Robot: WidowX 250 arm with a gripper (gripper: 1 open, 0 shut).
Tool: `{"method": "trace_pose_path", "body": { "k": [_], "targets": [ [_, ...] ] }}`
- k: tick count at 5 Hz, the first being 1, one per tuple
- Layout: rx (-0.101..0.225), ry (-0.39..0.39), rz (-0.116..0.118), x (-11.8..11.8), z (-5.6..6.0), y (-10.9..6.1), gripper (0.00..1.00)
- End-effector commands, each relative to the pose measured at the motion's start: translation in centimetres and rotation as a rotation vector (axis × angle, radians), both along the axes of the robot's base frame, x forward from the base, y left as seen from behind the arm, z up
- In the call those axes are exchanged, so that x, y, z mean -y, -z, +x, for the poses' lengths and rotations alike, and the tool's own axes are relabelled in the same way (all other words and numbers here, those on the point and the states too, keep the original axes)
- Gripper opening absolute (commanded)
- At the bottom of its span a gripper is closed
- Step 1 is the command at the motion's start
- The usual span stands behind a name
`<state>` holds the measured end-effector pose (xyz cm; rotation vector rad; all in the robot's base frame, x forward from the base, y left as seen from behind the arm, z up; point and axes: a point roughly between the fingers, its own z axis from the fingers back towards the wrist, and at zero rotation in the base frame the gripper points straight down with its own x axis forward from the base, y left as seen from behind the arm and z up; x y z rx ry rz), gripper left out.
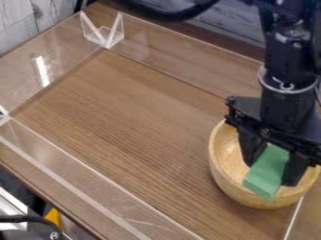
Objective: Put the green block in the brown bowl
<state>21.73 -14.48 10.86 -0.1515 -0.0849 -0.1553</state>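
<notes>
Here you see a wood-grain surface (119, 112) edged by low clear plastic walls (75, 178), with a small clear bracket (103, 31) standing at the far corner. Behind the far wall there are grey wooden planks. At the right, the wooden bowl (226, 167) sits on the surface near the front edge. Your hand (277, 169) points straight down into it, its fingers partly spread and closed on the green block (267, 176), which is held tilted inside the bowl.
</notes>
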Motion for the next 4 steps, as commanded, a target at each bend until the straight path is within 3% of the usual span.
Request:
{"method": "trace_pose_path", "body": {
  "k": [1, 4],
  "targets": [
    [0.042, 0.048, -0.014, 0.37, 0.27, -0.2, 0.0],
    [0.059, 0.073, -0.029, -0.36, 0.32, -0.71, 0.0]
  ]
}}
